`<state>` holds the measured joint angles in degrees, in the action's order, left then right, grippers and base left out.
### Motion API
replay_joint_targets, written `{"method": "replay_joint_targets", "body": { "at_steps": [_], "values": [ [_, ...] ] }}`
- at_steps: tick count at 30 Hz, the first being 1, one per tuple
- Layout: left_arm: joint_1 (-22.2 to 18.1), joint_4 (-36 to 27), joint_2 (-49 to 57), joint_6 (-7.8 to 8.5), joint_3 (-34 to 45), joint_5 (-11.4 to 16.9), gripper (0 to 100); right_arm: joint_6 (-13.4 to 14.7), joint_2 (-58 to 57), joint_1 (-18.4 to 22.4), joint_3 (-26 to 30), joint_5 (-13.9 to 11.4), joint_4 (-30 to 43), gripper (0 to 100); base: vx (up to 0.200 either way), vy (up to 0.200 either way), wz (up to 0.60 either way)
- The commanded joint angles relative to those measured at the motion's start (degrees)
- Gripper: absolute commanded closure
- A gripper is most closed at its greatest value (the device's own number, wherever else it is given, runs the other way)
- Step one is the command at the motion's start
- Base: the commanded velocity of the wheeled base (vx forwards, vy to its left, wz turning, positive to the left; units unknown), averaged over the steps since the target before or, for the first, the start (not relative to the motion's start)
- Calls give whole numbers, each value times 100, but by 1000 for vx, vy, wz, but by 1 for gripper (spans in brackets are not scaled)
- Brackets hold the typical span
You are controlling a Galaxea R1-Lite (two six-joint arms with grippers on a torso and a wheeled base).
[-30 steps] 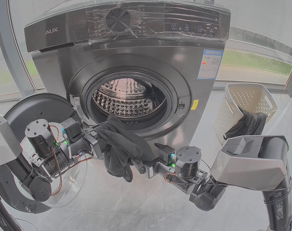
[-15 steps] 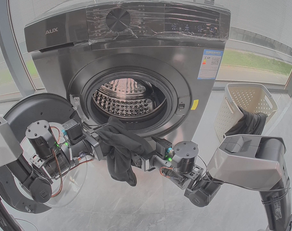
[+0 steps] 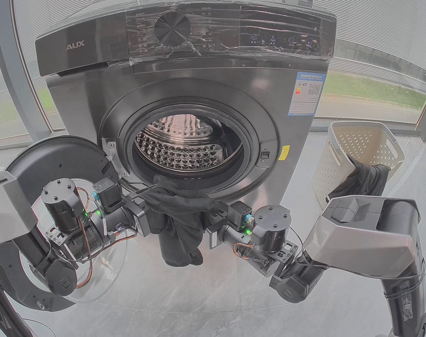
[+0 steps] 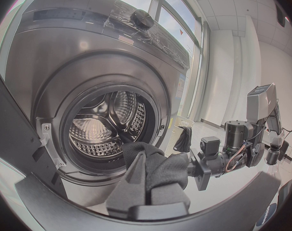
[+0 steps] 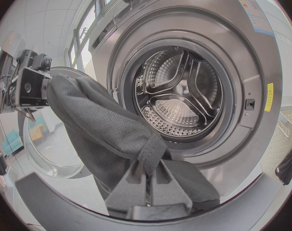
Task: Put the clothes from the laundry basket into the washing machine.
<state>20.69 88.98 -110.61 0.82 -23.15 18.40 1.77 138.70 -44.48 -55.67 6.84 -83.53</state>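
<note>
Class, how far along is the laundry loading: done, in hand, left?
Done: the door stands open; the drum looks empty. In hand: left gripper and right gripper hold one dark garment before the opening. Left: load it, then the dark cloth draped over the laundry basket.

Daylight is bright and even. It enters through the windows (image 3: 376, 38) behind the washing machine (image 3: 185, 90), from 9 round to 3 o'clock in the head view. The steel drum (image 3: 185, 141) throws hard highlights at 12 o'clock of its opening. The film (image 3: 222, 29) over the control panel (image 3: 82, 47) shows streaked glare. The floor (image 3: 199, 300) carries pale, soft reflections at 6 o'clock, and shadows there are faint. Both wrist views bend straight lines strongly, with dark rims all round.
</note>
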Motion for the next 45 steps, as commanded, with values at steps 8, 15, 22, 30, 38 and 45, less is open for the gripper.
{"method": "replay_joint_targets", "body": {
  "at_steps": [8, 15, 22, 30, 38, 45],
  "values": [
    [-100, 41, -137, -11, 21, 33, 100, 43, -678, 54, 356, 10, -41, 100, 0, 0, 0],
    [-276, 41, -216, 6, 12, 41, 100, 96, -942, 27, 558, 90, -41, 100, 0, 0, 0],
    [-329, 41, -207, -3, -58, 41, 100, 96, -880, 19, 1050, 90, -32, 100, 0, 0, 0],
    [-232, 41, -128, -3, -23, 41, 100, 104, -458, 54, 883, 72, -23, 0, 0, 0, 0],
    [-162, 41, -128, -3, -14, 41, 100, 104, -212, 36, 566, 81, 21, 0, 0, 0, 0],
    [-118, 41, -128, -3, 3, 41, 100, 96, -89, 19, 417, 28, -5, 0, 0, 0, 0]
  ]
}}
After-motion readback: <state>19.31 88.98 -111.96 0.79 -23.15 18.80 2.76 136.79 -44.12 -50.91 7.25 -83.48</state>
